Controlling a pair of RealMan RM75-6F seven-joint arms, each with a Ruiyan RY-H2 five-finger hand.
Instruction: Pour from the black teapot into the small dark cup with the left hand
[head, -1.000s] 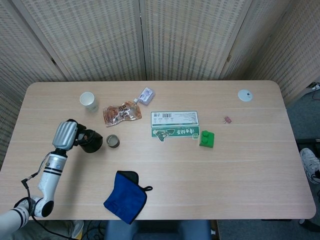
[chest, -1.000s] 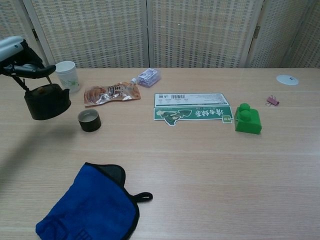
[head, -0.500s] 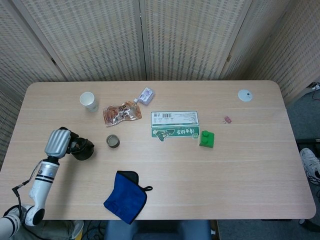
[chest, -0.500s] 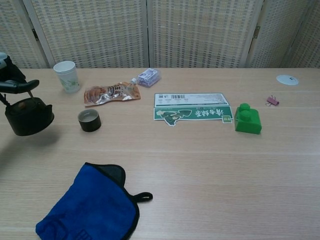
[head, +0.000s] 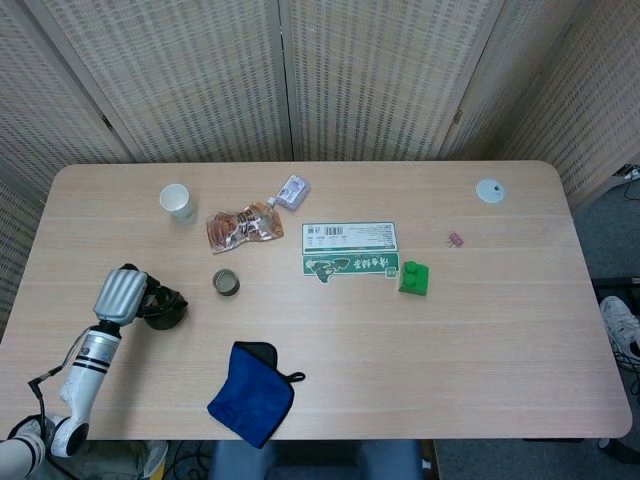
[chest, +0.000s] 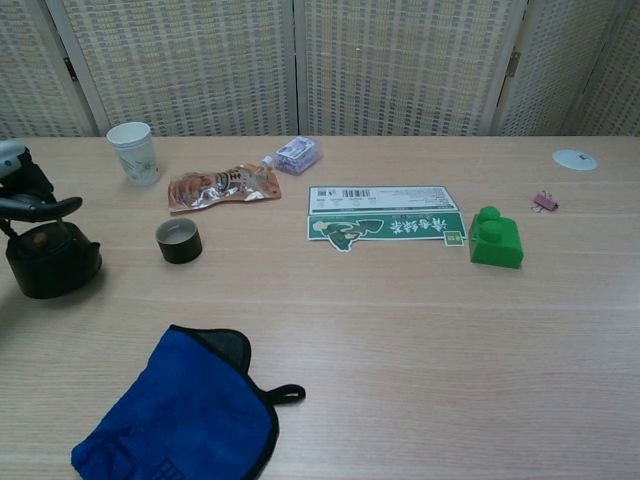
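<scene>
Left hand (head: 120, 293): fingers closed on the black teapot's handle
Black teapot (chest: 50, 261): upright, base on or just above the table (head: 480, 330) (can't tell which), at 8 o'clock from the small dark cup (head: 226, 283), apart from it
Blue cloth (head: 250, 392): at 5 o'clock from the teapot

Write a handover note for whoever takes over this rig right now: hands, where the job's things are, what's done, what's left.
Left hand: at the handle of the black teapot, at the table's left edge. Whether the pot rests on the table or hangs just above it, I can't tell.
Right hand: not in view.
Small dark cup: upright, to the right of the teapot, clear of it, below the orange snack pouch.
Done: teapot is in hand. Whether anything has been poured can't be read from the cup.
Left: make sure the teapot is down on the table, then let go of it.
</scene>
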